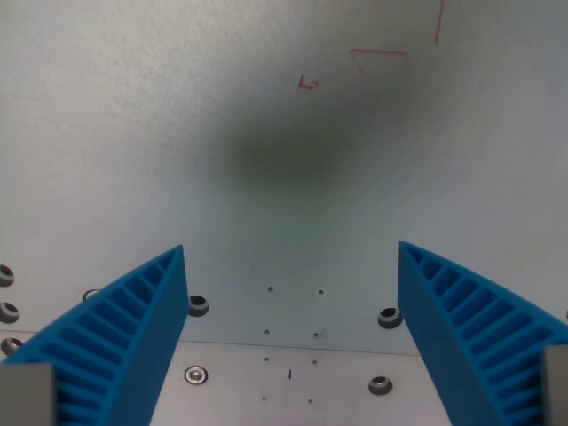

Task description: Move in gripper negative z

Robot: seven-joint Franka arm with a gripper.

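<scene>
1. Nearest the camera, the tool stood with its two blue ribbed fingers spread wide apart, one at each lower corner of the wrist view, and nothing was held between them.
2. Each finger had a grey block at its base, cut off by the bottom edge of the picture.
3. Below the gap lay a metal plate, brighter than the surface beyond it, with a short dark mark near its middle and several tiny holes around that mark.
4. Two screw heads sat on that plate, one toward the wrist view's left and one toward the right.
5. Just past the plate's far edge, two more bolts sat in the pale desk, each close beside a fingertip.
6. Further bolts lined the left edge of the view.
7. Farther out, a soft dark shadow spread over the desk.
8. Farthest away, thin red pen lines and a small red scribble marked the desk near the top of the view.
</scene>
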